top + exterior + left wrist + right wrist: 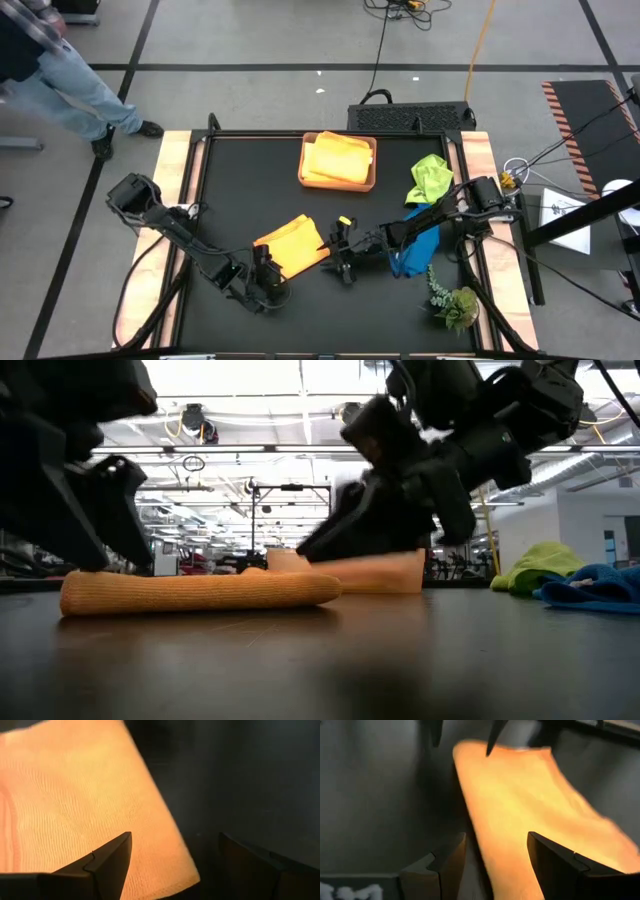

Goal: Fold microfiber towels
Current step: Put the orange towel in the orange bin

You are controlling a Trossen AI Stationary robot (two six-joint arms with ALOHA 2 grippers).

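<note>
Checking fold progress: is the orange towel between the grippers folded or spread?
Folded. The orange towel lies as a compact doubled pad with a thick rounded edge in the low view.

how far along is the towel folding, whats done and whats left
Done: a folded yellow towel lies in the tan tray. In hand: a folded orange towel lies mid-table, with the left gripper at its near edge and the right gripper at its right edge, both with jaws open and neither holding it. Left: the green towel and blue towel lie crumpled on the right.
</note>
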